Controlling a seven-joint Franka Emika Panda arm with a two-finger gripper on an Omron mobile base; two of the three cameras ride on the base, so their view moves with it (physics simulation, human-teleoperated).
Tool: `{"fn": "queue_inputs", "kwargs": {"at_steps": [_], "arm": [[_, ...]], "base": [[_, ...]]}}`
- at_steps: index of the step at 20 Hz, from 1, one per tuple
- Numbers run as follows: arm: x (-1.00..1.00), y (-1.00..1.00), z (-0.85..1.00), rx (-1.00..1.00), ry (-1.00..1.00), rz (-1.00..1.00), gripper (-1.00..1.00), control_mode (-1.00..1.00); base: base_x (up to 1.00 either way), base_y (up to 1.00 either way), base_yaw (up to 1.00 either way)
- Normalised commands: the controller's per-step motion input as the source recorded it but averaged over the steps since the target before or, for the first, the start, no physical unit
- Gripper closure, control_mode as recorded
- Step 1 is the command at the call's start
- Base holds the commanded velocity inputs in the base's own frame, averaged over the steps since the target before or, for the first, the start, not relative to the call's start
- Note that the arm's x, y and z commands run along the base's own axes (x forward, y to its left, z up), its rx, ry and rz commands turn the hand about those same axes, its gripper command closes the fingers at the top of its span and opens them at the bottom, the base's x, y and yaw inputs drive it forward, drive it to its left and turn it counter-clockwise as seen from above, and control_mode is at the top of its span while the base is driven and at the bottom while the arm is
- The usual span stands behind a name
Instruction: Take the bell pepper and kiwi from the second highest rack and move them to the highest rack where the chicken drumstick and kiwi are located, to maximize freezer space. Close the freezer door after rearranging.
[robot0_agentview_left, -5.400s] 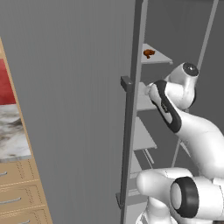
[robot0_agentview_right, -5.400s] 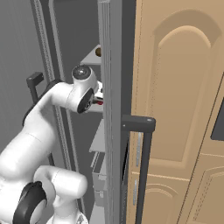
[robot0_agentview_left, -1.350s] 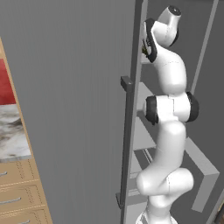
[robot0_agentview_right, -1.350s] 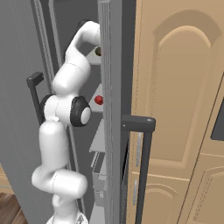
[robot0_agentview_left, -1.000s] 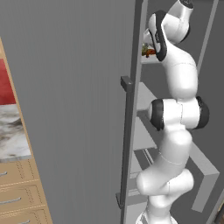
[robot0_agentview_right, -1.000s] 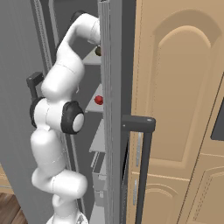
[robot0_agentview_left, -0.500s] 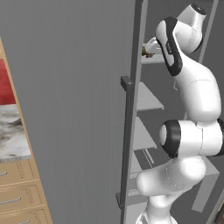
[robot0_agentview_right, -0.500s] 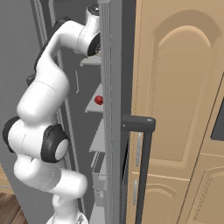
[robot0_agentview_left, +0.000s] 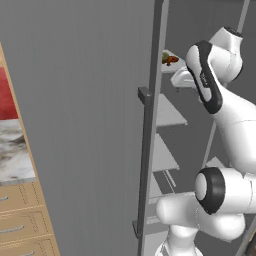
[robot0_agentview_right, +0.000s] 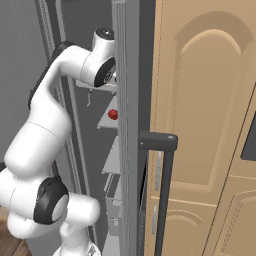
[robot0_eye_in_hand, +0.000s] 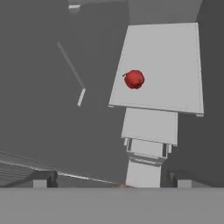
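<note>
The red bell pepper lies alone on the second highest rack, seen from above in the hand view. It also shows in the right base view as the bell pepper. On the highest rack sit the orange-brown chicken drumstick and a green kiwi. My gripper hangs well above the pepper, open, nothing between its fingertips. The hand is level with the highest rack's front edge. The freezer door stands wide open on the right.
Lower shelves step down below the two racks. The closed neighbouring door's dark bar handle stands close to the arm's left. A second grey door edge with a dark handle and a tan cabinet bound the right side.
The arm has folded from tall and stretched to bent, its elbow swinging down and right. The hand has drawn back and down from over the highest rack. The pepper has not moved.
</note>
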Motion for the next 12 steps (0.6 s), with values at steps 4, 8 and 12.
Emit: {"fn": "queue_inputs", "kwargs": {"at_steps": [4,8,12], "arm": [[-0.23,0.05,-0.44,-0.01,0.19,0.09,-1.0,-1.0],[0.0,0.01,-0.08,-0.03,0.03,0.0,-1.0,-1.0],[0.03,0.08,-0.34,-0.01,-0.05,0.0,-1.0,-1.0]], "base": [[0.0,0.0,0.0],[0.0,0.0,0.0],[0.0,0.0,0.0]]}}
